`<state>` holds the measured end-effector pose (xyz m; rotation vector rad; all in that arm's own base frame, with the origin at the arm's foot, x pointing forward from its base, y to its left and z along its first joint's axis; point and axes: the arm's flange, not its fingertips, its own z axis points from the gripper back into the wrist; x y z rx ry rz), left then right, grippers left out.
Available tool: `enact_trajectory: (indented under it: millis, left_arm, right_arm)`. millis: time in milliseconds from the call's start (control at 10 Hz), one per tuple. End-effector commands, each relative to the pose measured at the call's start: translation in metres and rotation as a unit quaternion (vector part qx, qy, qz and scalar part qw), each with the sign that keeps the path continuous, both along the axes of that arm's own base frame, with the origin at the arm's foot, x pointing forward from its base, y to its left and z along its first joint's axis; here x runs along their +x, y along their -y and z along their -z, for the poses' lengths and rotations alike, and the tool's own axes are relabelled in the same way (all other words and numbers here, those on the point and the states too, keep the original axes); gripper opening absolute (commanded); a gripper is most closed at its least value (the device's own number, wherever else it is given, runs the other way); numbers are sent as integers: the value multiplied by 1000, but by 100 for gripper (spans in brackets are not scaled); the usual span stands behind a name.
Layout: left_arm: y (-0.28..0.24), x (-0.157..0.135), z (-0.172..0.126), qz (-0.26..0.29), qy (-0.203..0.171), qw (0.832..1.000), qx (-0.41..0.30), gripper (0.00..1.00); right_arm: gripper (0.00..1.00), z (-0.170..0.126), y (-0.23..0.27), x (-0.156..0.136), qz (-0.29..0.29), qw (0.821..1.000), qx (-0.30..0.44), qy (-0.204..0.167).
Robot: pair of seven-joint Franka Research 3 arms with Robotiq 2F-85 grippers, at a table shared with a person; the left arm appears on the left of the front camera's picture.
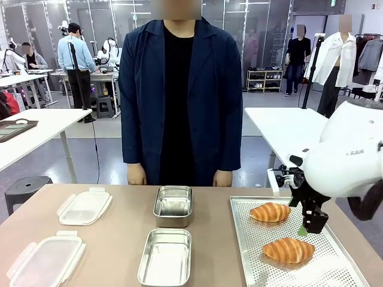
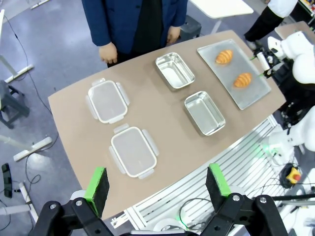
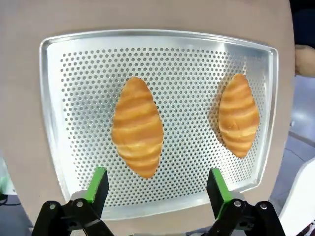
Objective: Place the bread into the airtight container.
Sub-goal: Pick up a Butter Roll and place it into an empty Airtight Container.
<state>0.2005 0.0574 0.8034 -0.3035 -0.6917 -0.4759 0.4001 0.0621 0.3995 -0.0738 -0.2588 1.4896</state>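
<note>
Lettering on the right arm (image 1: 350, 155) is unreadable, and the perforated tray (image 3: 187, 59) has its near edge cut off in the front view. Right end effector (image 3: 156, 176) hangs over the tray, fingers spread, empty. Near bread (image 3: 137, 127) lies under it, second bread (image 3: 238, 114) at the tray's far end. Left end effector (image 2: 156, 183) is spread, high over the counter (image 2: 162, 118). Steel containers (image 1: 166, 257) sit left of the tray.

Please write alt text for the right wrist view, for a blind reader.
The open right claw hovers over one bread roll on a perforated metal tray; a second roll lies apart beside it.
</note>
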Motion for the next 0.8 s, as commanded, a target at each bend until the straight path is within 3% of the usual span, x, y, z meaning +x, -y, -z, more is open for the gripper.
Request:
enact_trajectory:
  millis: [0,200,300,700]
  left_arm:
    - [2,0,-4,4,2,1000,-2,100]
    - [2,0,-4,4,2,1000,-2,100]
    - [2,0,-4,4,2,1000,-2,100]
    - [2,0,-4,4,2,1000,-2,100]
  right_arm:
    - [100,30,1,4,-28,1000,-11,2]
    - [100,46,1,9,-32,999,-10,-21]
    - [100,53,0,9,-35,999,-28,-15]
    - [100,47,-3,12,-22,999,-24,-25]
